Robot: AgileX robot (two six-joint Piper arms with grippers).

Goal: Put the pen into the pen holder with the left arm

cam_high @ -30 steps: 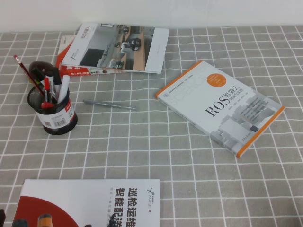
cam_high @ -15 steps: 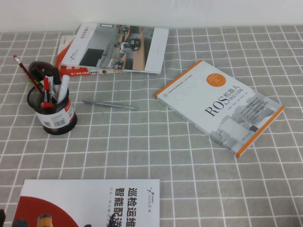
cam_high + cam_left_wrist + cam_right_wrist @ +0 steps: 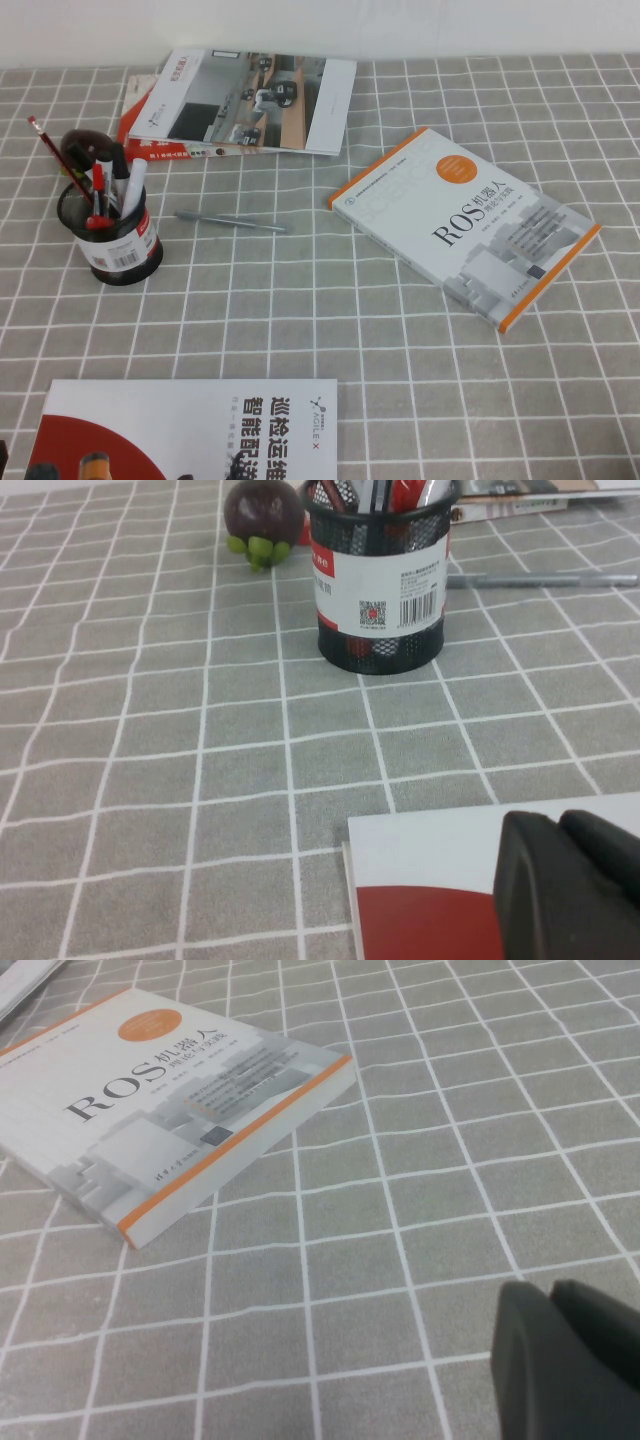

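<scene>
The slim grey pen (image 3: 230,221) lies flat on the checked cloth, just right of the black mesh pen holder (image 3: 115,238). The holder carries a barcode label and stands upright with markers and a red pencil in it. In the left wrist view the pen holder (image 3: 380,590) is ahead and the pen (image 3: 540,580) lies beyond it. My left gripper (image 3: 560,825) is shut and empty, low over a red-and-white booklet (image 3: 430,880), well short of the holder. My right gripper (image 3: 548,1295) is shut and empty above bare cloth.
An orange-edged ROS book (image 3: 465,225) lies right of the pen. Stacked magazines (image 3: 250,100) lie at the back. A dark mangosteen (image 3: 80,150) sits behind the holder. The red-and-white booklet (image 3: 190,430) lies at the front left edge.
</scene>
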